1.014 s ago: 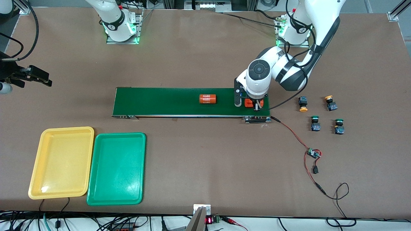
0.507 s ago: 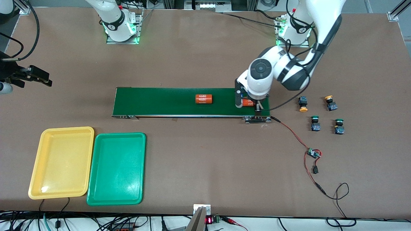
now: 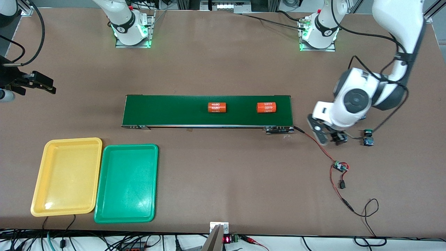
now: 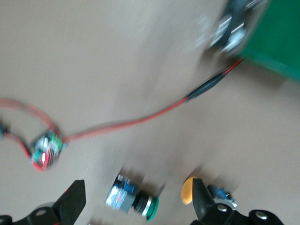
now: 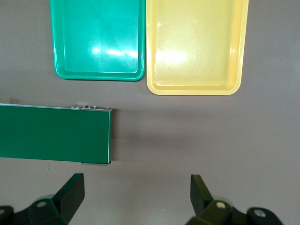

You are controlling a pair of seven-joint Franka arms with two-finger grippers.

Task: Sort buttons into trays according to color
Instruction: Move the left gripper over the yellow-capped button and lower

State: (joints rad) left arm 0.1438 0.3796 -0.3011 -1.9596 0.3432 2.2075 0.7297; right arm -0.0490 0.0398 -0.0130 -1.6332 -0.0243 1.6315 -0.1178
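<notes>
Robot lab: conveyor belt (image 3: 174, 111), loose wiring (image 3: 336, 181), arm bases bolted to table (image 3: 223, 167).

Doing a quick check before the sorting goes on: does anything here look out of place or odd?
Yes: two orange cylinders lie on the conveyor belt, though buttons are to be sorted. Both trays hold nothing. The left gripper, open, is over a green button; the right gripper waits, open.

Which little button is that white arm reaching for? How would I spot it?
From the long dark-green conveyor belt, go toward the left arm's end of the table. There the open left gripper straddles a small black-and-blue push-button switch with a round green cap; its neighbour has a yellow cap, and the other green-capped switch lies outside the fingers. The right gripper waits open over bare table.
</notes>
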